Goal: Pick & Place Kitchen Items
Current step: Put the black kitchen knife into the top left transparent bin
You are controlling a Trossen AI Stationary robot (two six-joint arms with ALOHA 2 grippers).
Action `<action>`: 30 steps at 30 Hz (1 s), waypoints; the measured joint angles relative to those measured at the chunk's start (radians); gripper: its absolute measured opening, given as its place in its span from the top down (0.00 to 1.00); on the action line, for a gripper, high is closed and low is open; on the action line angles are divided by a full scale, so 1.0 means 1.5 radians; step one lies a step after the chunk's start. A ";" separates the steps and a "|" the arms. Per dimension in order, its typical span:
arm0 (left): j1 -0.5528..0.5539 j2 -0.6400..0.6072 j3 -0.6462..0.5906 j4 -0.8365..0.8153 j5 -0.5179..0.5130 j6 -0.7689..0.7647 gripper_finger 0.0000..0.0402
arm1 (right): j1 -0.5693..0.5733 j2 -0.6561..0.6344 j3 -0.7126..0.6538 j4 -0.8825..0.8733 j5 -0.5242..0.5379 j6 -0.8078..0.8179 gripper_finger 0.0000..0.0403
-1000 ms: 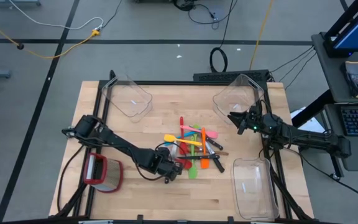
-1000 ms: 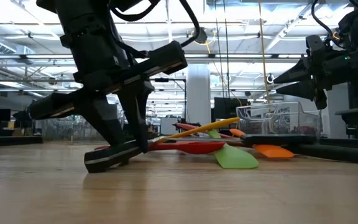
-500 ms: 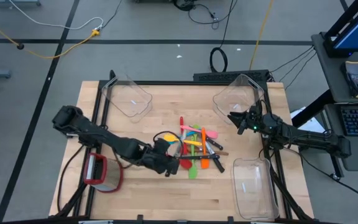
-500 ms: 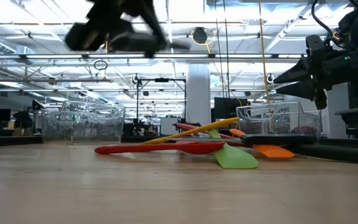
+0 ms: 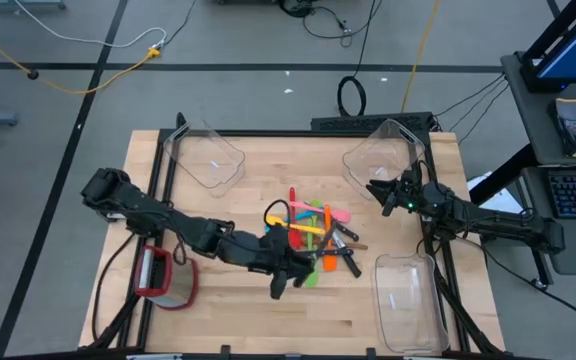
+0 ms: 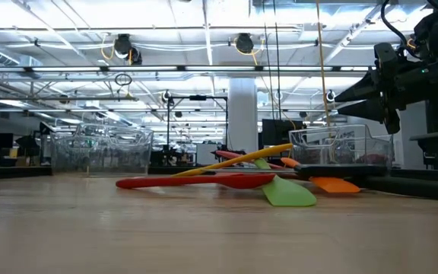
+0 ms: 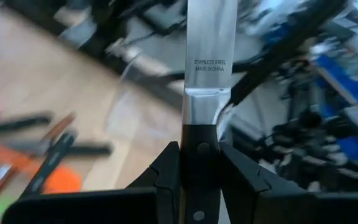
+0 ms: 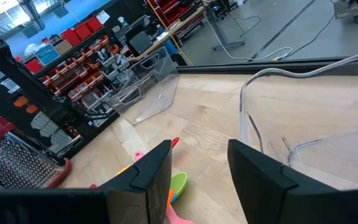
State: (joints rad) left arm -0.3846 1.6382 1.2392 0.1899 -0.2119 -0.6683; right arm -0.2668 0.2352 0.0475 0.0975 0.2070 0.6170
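Black-handled knife (image 7: 208, 93) is clamped by its handle between the left tool's (image 7: 199, 180) fingers (image 7: 168, 171); the blade is pointed straight out ahead of the wrist, lifted clear of the worktop (image 5: 218, 310). In the high view the left tool (image 5: 286, 272) is seen over the near-left edge of the utensil pile (image 5: 316, 232), at mid-worktop.

Pile is made up of red, orange, yellow, green and pink spatulas and spoons, crossed over one another, with more dark-handled knives (image 5: 346, 262) lying on its right side. From table height a red spatula (image 6: 196, 182) is seen lying flat in front, a yellow one (image 6: 238, 158) propped at a slant over it, a green head (image 6: 287, 193) and an orange head (image 6: 334, 184) resting on the wood.

Right tool (image 5: 378, 190) is held above the worktop, right of the pile, beside the far-right clear bin (image 5: 383, 150); its fingers (image 8: 151, 171) are set moderately apart, with nothing between them.

Further clear bins are placed at far left (image 5: 203, 155) and near right (image 5: 408, 300). A red-rimmed container (image 5: 165, 280) sits at near left.
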 joint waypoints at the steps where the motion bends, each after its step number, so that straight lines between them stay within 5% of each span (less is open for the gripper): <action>1: 0.000 0.000 0.000 0.023 0.006 0.015 0.82 | 0.000 0.000 0.000 0.000 0.000 0.000 0.62; 15: 0.000 -0.001 0.001 0.071 0.005 0.029 0.82 | 0.000 0.000 0.000 -0.001 0.000 0.000 0.62; 21: 0.022 -0.001 0.001 -0.093 -0.087 -0.176 0.82 | 0.000 0.000 0.000 -0.001 0.000 0.000 0.62; 30: 0.093 -0.002 0.001 -0.381 -0.091 -0.479 0.82 | 0.000 0.000 0.000 -0.001 0.000 0.000 0.62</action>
State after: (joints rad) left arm -0.2454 1.6355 1.2407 -0.3822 -0.3488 -1.3869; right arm -0.2667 0.2352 0.0475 0.0967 0.2070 0.6167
